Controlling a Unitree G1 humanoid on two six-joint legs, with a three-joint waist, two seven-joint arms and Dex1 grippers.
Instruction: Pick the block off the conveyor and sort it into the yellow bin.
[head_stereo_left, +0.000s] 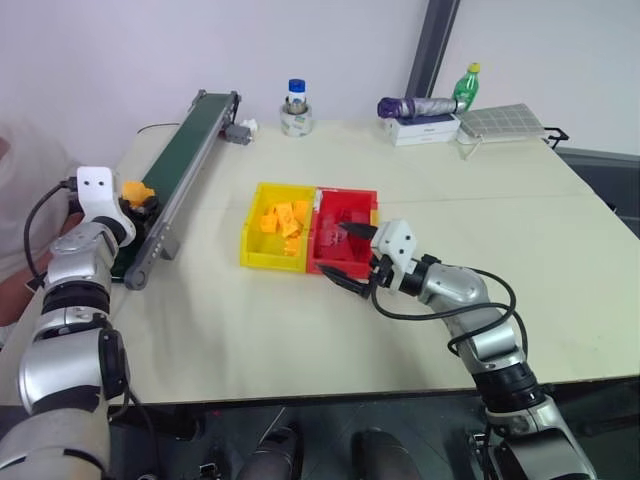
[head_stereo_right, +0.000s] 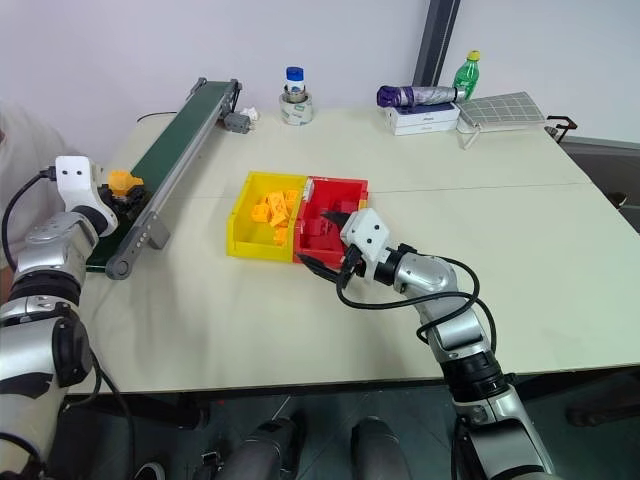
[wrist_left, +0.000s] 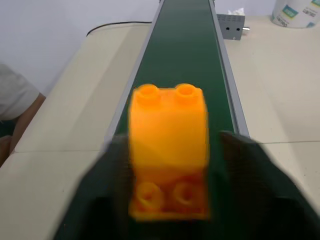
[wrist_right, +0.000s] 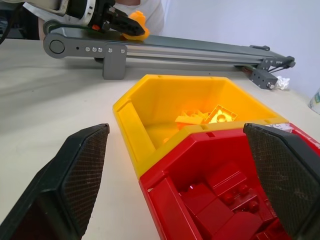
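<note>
The scene is evenly and brightly lit, with soft light from above. The pale worktop (head_stereo_left: 500, 215) carries only faint, short shadows: a thin one under the yellow bin (head_stereo_left: 255, 240) and another beneath the right tool (head_stereo_left: 358, 258) and its cable. No harsh glare shows, only a mild sheen on the metal arm shells. In the left wrist view the block (wrist_left: 169, 150) and the dark fingers (wrist_left: 250, 175) beside it are blurred, while the conveyor (wrist_left: 182, 45) farther off is sharper. In the right wrist view the near fingers (wrist_right: 82, 165) are slightly soft.
</note>
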